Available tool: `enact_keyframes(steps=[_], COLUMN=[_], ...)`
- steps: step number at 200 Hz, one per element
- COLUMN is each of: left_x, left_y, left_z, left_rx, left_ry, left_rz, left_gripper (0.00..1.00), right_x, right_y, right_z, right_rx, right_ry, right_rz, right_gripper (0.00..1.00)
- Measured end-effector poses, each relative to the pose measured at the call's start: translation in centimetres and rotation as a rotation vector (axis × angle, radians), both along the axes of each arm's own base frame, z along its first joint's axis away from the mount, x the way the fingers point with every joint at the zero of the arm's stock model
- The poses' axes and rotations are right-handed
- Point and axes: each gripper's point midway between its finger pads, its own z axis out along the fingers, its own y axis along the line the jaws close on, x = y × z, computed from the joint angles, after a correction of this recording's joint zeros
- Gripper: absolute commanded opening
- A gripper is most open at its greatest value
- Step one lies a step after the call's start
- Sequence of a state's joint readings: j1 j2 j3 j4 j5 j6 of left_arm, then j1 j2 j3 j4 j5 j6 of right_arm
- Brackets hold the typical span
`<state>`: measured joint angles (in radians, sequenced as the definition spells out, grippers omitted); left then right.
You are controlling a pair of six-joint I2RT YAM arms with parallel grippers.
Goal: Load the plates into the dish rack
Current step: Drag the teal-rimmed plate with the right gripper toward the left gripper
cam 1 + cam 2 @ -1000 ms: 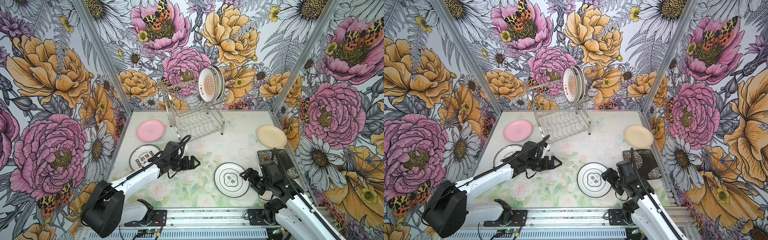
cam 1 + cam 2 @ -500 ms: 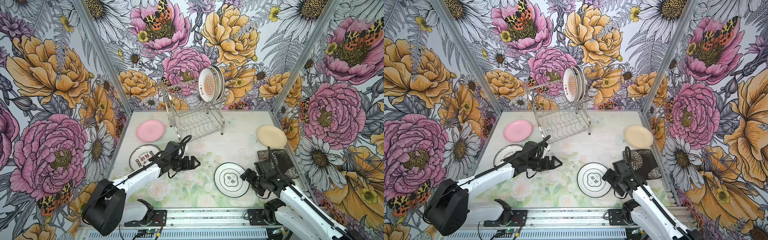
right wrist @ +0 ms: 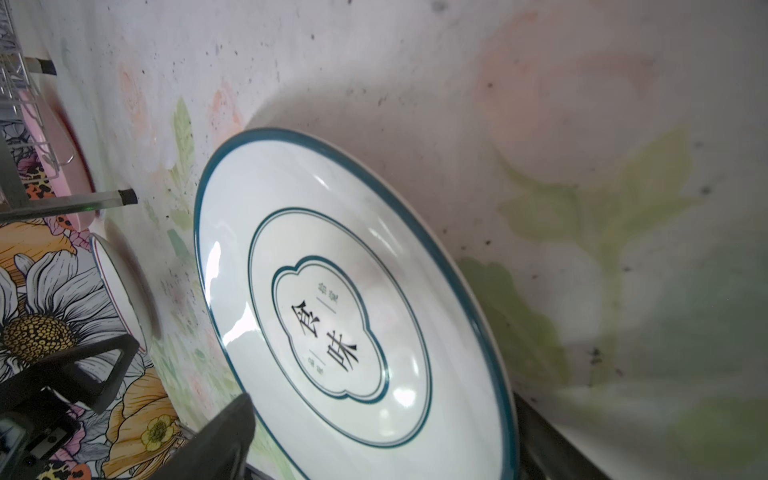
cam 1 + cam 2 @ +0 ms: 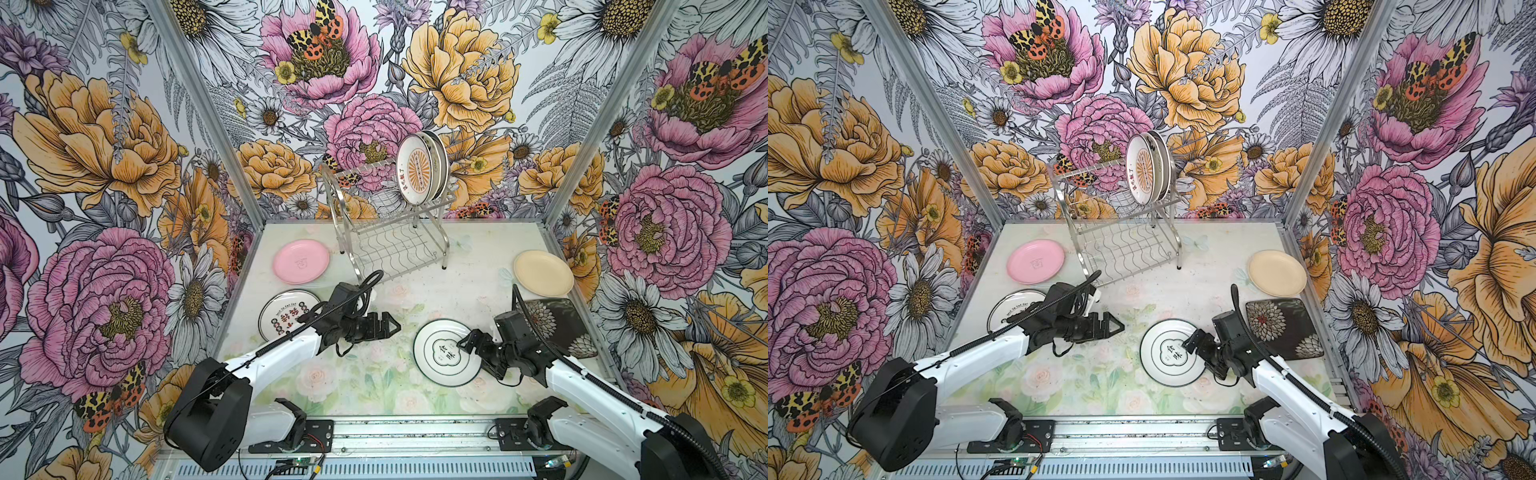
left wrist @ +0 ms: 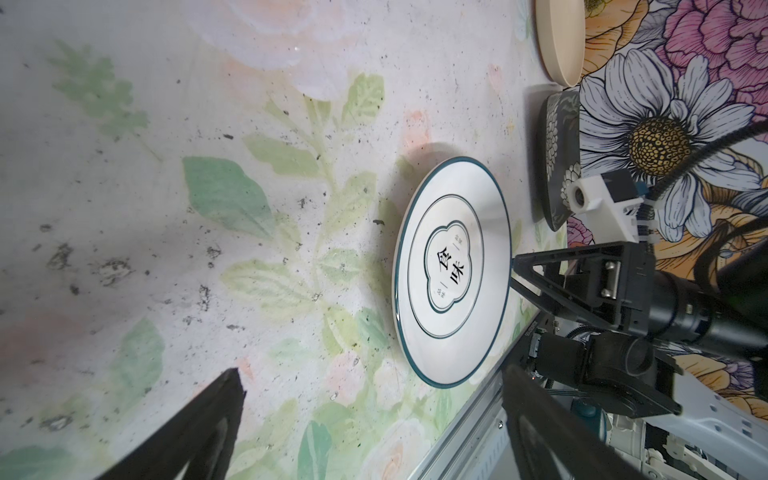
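**Plates: eight, as far as the overlapping rims allow a count.**
- Flat on the bench (image 4: 457,282), five:
  - one pink plate (image 4: 301,262)
  - one cream plate (image 4: 543,273)
  - one dark square plate (image 4: 561,328) with flowers
  - one red-lettered white plate (image 4: 278,320)
  - one teal-rimmed white plate (image 4: 432,357)
- Standing on edge in the rack, three:
  - one sunburst plate (image 4: 417,172) in front
  - two rear plates (image 4: 439,158), of which only the rims show

**Racks: one.** It is a wire rack (image 4: 390,245) with two tiers.

**Robot arms: two.** Each has one hand, the left hand (image 4: 392,326) and the right hand (image 4: 467,351), and each hand has two fingers.
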<state>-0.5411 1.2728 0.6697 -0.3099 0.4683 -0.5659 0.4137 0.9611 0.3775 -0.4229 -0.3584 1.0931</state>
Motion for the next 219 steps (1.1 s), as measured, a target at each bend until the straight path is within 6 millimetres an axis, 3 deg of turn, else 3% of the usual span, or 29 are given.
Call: enact_keyframes(steps=[60,104,180,196,219], left_x=[0.0,0.0,0.0,0.0,0.0], left_y=[0.0,0.0,0.0,0.0,0.0], left_z=[0.0,0.0,0.0,0.0,0.0], left_rx=[0.0,0.0,-0.001,-0.001,-0.001], left_ry=[0.0,0.0,0.0,0.0,0.0], left_rz=[0.0,0.0,-0.001,0.0,-0.001], left_gripper=[0.97,0.97,0.97,0.97,0.97], right_x=[-1.8,-1.8,-2.0,-1.6,-1.1], right_y=[-0.3,-0.2,-0.1,0.3,0.7], right_z=[-1.1,-1.7,-2.7,-2.1,-1.4], right_rx=[0.085,0.09,0.066,0.096,0.111], right_ry=[-0.051,-0.046,-0.024,-0.048,-0.08], right_rz=[-0.01,-0.001,0.033,0.048,0.059], right_gripper=[0.69,0.53,0.09,0.0,0.0])
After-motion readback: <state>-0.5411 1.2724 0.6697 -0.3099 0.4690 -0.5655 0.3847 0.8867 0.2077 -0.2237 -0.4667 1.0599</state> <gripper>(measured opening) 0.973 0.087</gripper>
